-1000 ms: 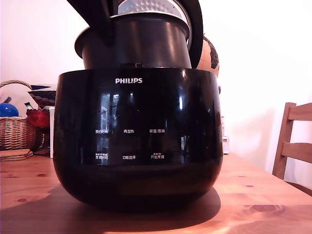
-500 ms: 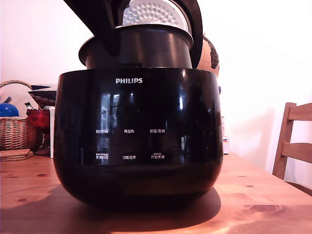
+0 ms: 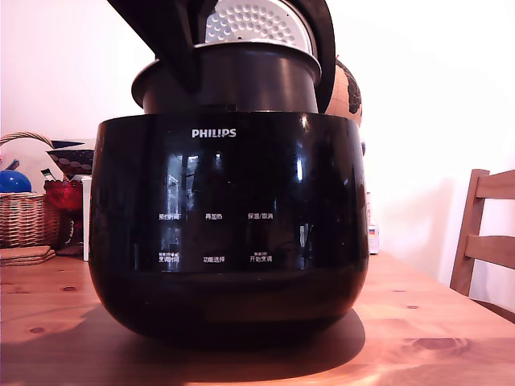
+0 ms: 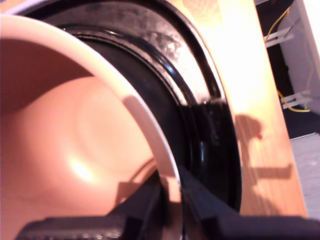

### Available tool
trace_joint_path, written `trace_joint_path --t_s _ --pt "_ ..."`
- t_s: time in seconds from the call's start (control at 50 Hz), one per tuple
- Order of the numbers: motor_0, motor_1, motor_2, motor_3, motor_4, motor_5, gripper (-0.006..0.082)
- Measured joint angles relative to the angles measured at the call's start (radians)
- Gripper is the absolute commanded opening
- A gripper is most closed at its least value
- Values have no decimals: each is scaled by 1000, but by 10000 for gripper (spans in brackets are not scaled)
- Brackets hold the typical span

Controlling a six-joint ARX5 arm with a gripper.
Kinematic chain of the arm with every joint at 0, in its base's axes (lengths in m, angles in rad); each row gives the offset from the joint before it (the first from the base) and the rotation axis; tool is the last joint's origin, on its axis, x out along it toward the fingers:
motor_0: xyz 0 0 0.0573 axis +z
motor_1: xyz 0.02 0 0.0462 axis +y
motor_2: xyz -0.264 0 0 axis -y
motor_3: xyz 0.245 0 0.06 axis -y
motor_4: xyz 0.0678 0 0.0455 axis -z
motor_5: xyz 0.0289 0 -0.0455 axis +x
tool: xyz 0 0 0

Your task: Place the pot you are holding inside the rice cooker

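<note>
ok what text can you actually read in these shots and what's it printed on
"PHILIPS": white, on the front of the rice cooker, near its top edge.
Six small white Chinese button labels, two rows of three, lower on the same front: too small to read reliably.
Wrist view: no text.

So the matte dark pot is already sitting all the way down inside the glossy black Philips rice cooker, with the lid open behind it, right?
Not quite. The exterior view shows the matte dark pot only partly lowered: its flared rim and upper wall stand above the glossy black Philips rice cooker. The lid is open behind it, as you said.
</note>
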Motion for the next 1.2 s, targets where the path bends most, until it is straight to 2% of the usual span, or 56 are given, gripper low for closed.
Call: trace_joint_path --t_s 0.5,0.9,1.06,1.2 --pt "0 19 0 2 29 -36 -21" --pt "-1 19 1 18 67 -48 118" --pt "-2 20 6 6 81 -48 120" --pt "-16 19 10 0 85 -55 166"
